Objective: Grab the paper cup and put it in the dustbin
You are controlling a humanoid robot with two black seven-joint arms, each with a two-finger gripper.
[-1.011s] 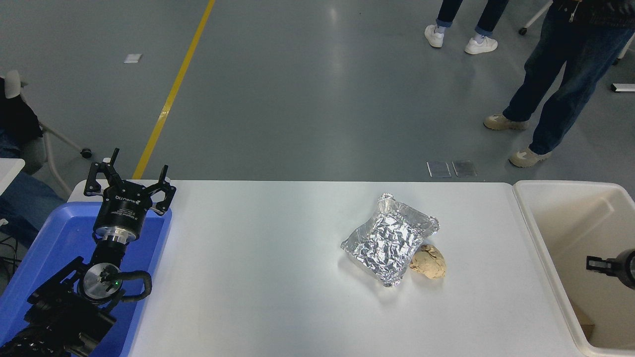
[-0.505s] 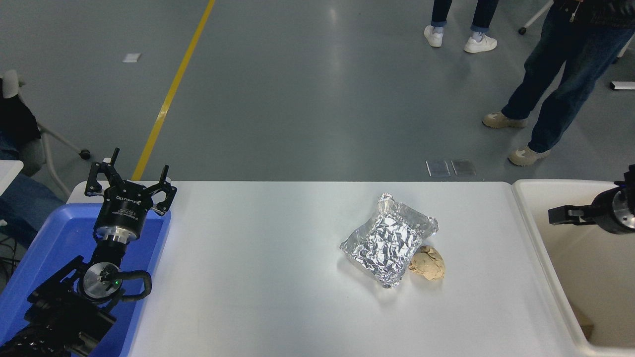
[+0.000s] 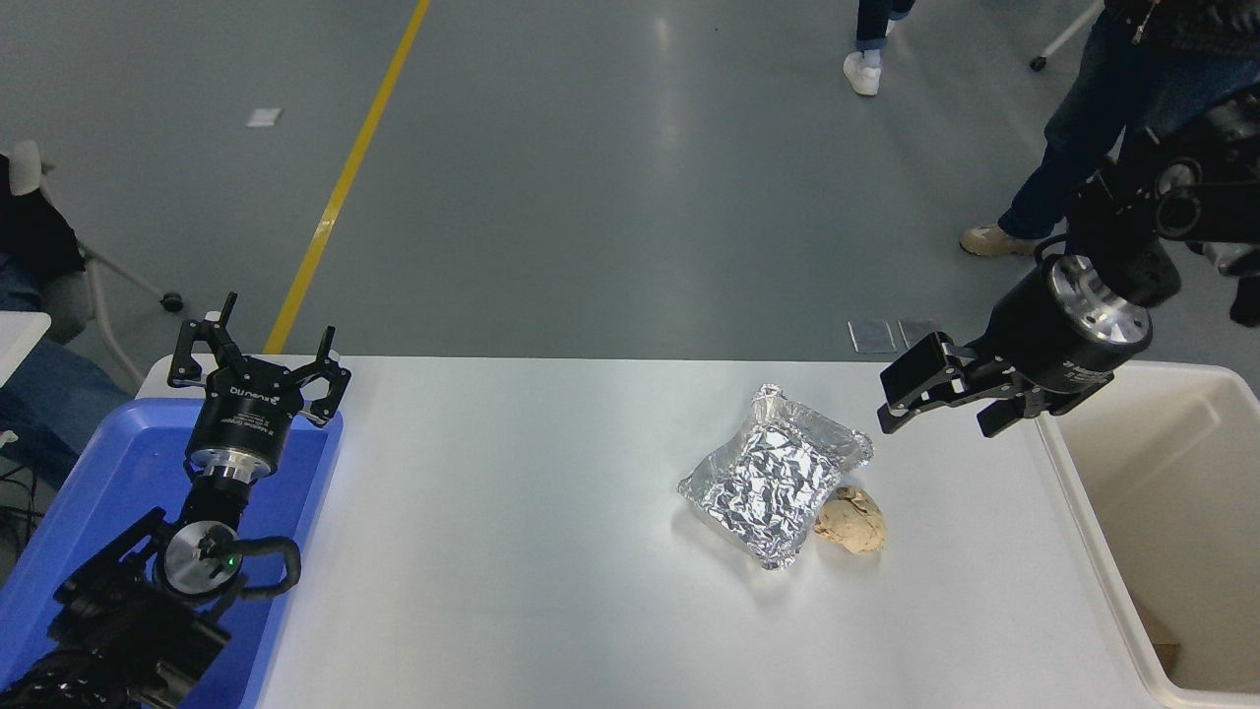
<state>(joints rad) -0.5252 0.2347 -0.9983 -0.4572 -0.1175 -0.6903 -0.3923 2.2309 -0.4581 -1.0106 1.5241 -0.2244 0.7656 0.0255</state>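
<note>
The paper cup is not in view. The cream-white dustbin (image 3: 1171,463) stands at the table's right end, and only part of its inside shows. My right gripper (image 3: 930,404) is open and empty, raised over the table's far right part, just left of the dustbin's rim and up right of the foil pack (image 3: 773,473). My left gripper (image 3: 258,359) is open and parked at the lower left over the blue tray (image 3: 108,473).
A crumpled tan paper lump (image 3: 851,520) lies against the foil pack's right side. A brown scrap (image 3: 1162,645) lies in the dustbin's near corner. People's legs (image 3: 1073,148) stand on the floor beyond the table's far right.
My right gripper has risen out of the dustbin and swung left, from inside the bin to above the table near the foil pack. The left arm has not moved.
</note>
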